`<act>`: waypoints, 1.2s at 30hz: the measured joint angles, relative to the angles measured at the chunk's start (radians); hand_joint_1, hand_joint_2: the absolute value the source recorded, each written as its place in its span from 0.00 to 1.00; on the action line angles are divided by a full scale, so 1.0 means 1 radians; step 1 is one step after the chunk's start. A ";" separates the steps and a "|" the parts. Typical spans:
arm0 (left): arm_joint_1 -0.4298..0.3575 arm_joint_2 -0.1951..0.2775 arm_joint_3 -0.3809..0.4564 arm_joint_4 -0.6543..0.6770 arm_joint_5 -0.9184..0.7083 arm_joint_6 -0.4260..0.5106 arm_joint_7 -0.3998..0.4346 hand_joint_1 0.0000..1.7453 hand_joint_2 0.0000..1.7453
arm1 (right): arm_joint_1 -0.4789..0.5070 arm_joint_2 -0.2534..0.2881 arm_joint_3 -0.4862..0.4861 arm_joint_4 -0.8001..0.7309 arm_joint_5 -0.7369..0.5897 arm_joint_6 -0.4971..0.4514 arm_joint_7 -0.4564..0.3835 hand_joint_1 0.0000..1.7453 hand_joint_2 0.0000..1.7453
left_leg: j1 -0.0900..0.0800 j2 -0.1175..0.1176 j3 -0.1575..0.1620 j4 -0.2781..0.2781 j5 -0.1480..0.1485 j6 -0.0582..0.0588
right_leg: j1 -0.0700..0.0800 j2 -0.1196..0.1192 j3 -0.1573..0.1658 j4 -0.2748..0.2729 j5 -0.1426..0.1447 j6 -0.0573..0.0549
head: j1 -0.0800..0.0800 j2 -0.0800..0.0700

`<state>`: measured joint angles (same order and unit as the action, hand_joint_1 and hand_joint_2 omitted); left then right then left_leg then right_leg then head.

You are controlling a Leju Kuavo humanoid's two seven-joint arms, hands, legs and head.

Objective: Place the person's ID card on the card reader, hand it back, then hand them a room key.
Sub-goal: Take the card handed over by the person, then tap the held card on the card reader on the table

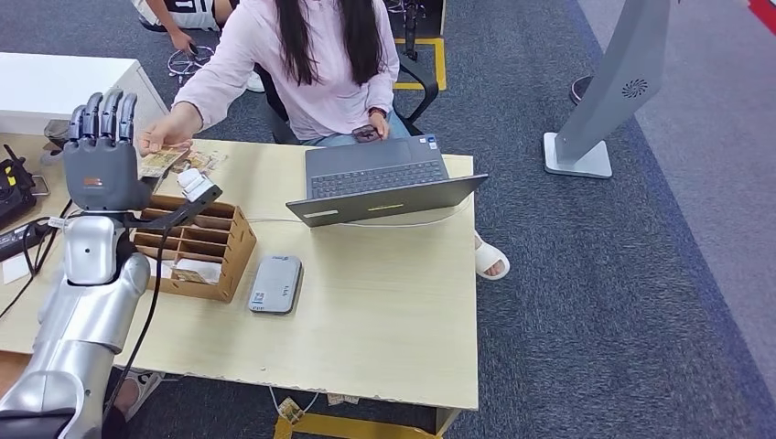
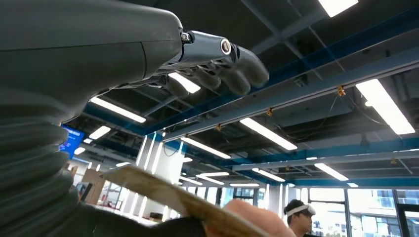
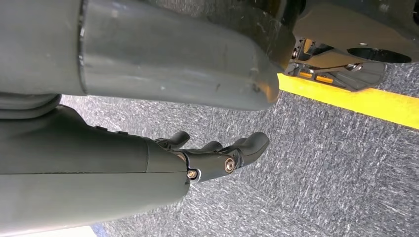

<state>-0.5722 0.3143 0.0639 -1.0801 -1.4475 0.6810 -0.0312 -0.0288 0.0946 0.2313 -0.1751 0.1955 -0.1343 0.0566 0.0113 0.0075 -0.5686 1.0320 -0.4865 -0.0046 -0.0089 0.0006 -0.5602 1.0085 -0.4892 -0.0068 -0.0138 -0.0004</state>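
- The right hand (image 3: 217, 158) hangs by the robot's side above grey carpet, its fingers loosely curved around nothing, well away from the wooden organizer box (image 1: 197, 249) on the desk.
- The grey card reader (image 1: 275, 283) lies flat just right of that box, nearer the robot than the laptop (image 1: 384, 183), with nothing on it.
- The left hand (image 1: 101, 151) is raised upright just behind the box's far left corner, fingers straight and together, thumb apart, holding nothing.
- The ID card (image 1: 163, 161) lies beyond the box, just right of the left hand's fingers, pinched in the person's hand (image 1: 169, 133) with its long axis reaching toward the robot's palm.
- I judge the left hand far the nearer for the take, which is not yet made.
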 joint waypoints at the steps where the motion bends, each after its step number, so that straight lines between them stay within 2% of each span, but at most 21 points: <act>1: -0.003 0.001 -0.001 0.006 -0.003 0.001 -0.007 1.00 1.00 | 0.000 0.000 0.002 0.000 0.001 0.000 0.000 0.00 0.00 | 0.000 0.000 0.000 0.000 0.000 0.000 | 0.000 0.000 0.000 0.000 0.000 0.000 | 0.000 0.000; 18: -0.004 0.019 -0.001 0.022 0.019 0.008 -0.034 1.00 1.00 | 0.000 0.000 0.006 0.000 0.001 -0.001 0.000 0.00 0.00 | 0.000 0.000 -0.001 0.000 0.000 0.000 | 0.000 0.000 0.000 0.000 0.000 0.000 | 0.000 0.000; 23: 0.010 0.017 -0.001 0.019 0.054 0.008 -0.067 1.00 1.00 | 0.000 0.000 0.006 0.000 0.000 -0.002 -0.006 0.00 0.00 | 0.000 0.000 -0.001 0.000 0.000 0.000 | 0.000 0.000 0.000 0.000 0.000 0.000 | 0.000 0.000; 29: 0.125 -0.041 -0.022 -0.087 0.077 0.010 -0.106 1.00 1.00 | 0.000 0.002 0.006 0.000 -0.007 -0.008 -0.009 0.00 0.00 | 0.000 0.000 -0.001 0.000 0.000 0.000 | 0.000 0.000 0.000 0.000 0.000 0.000 | 0.000 0.000; 36: 0.275 -0.107 -0.132 -0.229 0.048 0.009 -0.072 1.00 1.00 | 0.000 0.005 0.005 0.000 -0.014 -0.018 -0.007 0.00 0.00 | 0.000 0.000 -0.001 0.000 0.000 0.000 | 0.000 0.000 -0.001 -0.001 0.000 0.000 | 0.000 0.000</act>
<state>-0.2973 0.2070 -0.0684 -1.3086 -1.3995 0.6904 -0.1028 -0.0283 0.0999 0.2365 -0.1751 0.1817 -0.1521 0.0495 0.0108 0.0071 -0.5696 1.0321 -0.4868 -0.0043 -0.0094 0.0002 -0.5608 1.0076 -0.4891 -0.0065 -0.0140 -0.0004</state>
